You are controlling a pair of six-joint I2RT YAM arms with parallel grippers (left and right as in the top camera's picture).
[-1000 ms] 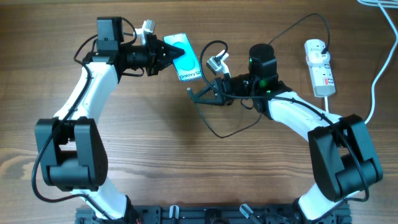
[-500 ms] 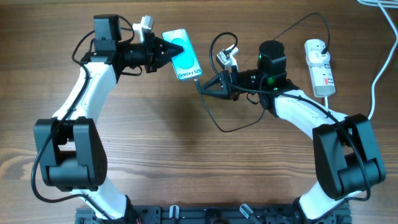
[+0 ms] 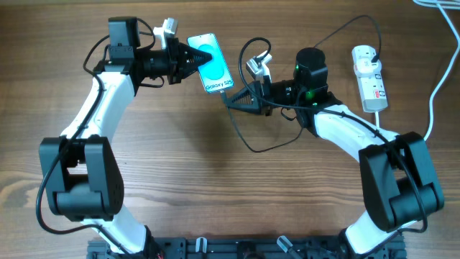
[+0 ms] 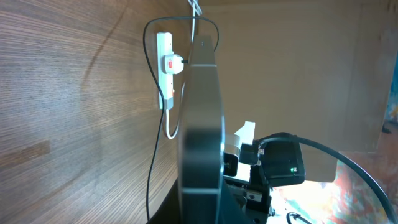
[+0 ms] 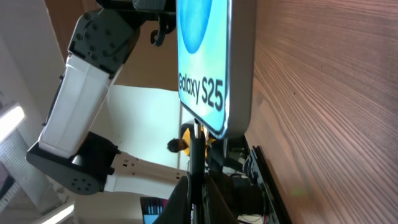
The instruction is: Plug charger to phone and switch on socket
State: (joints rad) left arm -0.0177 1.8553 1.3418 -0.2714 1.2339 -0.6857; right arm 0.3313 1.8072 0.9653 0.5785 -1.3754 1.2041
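— While both arms hover, what's around the phone (image 3: 213,63)?

— Socket (image 3: 369,78) and white cord (image 3: 437,86) lie well right of it. My left hand (image 3: 194,60) clamps the turquoise phone; my right hand (image 3: 233,102) pinches the charger (image 5: 196,144), tip at its "Galaxy S25" end.

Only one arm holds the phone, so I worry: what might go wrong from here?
The charger tip, in the right fingers, sits at the Galaxy S25 end of the phone; if it is off the port, pushing may bend it. The left fingers pinch the phone from one side only, so the push may twist it loose.
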